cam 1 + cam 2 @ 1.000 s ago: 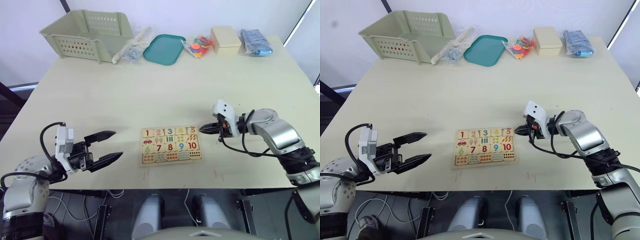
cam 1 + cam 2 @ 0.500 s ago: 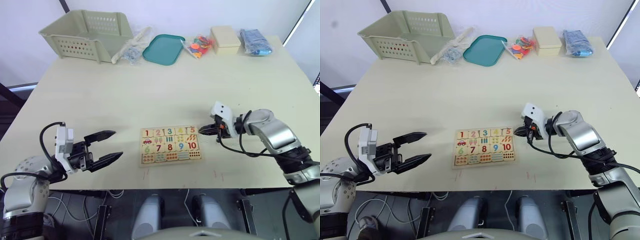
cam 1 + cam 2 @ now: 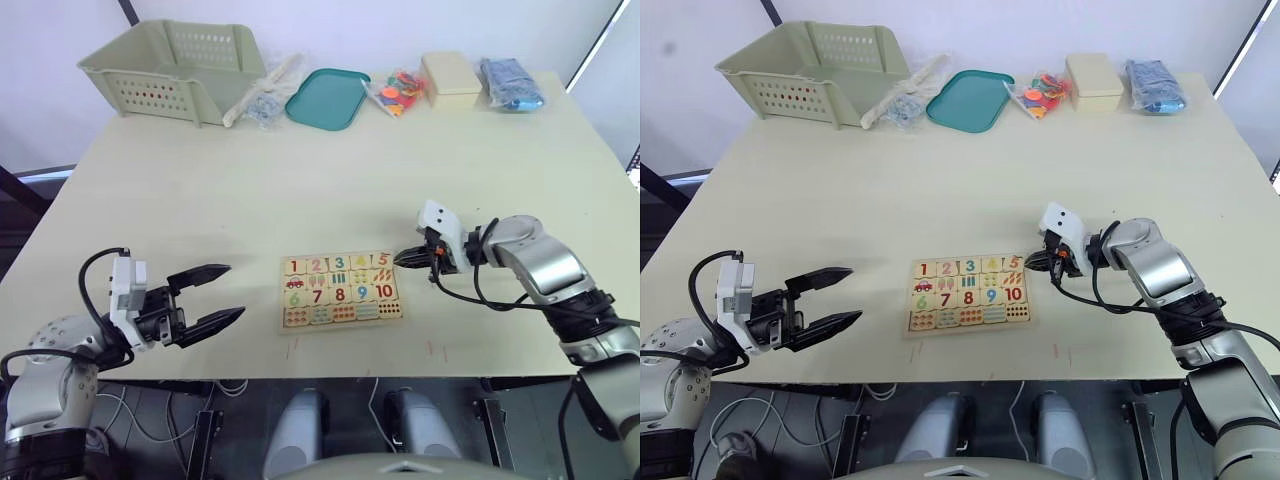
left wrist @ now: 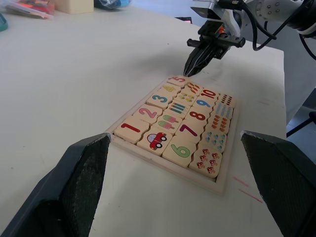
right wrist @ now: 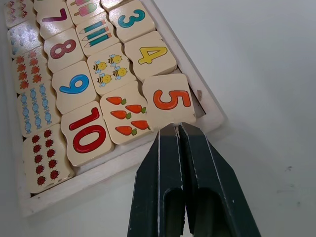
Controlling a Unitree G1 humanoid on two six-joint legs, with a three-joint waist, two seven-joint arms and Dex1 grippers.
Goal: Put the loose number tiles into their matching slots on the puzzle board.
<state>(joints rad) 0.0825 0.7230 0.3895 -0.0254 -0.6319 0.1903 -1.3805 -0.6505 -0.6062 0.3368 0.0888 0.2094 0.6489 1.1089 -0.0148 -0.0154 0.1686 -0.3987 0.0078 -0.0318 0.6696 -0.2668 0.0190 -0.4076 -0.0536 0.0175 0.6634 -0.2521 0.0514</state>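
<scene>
The puzzle board (image 5: 203, 98) lies flat near the table's front middle. Its top row holds the number tiles 1 (image 3: 294, 267), 2 (image 3: 316, 265), 3 (image 3: 339, 263), 4 (image 3: 361, 262) and 5 (image 3: 383, 260). Tile 5 (image 5: 170, 100) sits slightly askew in the corner slot. My right gripper (image 5: 175, 127) is shut and empty, with its tips low at the board's rim, right against tile 5's edge. Well to the left of the board, my left gripper (image 3: 235, 290) hovers open and holds nothing; its fingers (image 4: 74, 187) point at the board.
Along the far edge stand a pale green basket (image 3: 175, 70), a clear bag (image 3: 262, 100), a teal tray (image 3: 328, 97), a bag of bright plastic pieces (image 3: 398, 92), a beige box (image 3: 450, 78) and a blue bag (image 3: 510, 83).
My right gripper has edged a little to the left, closer to the board's corner at tile 5. The left arm has not moved.
</scene>
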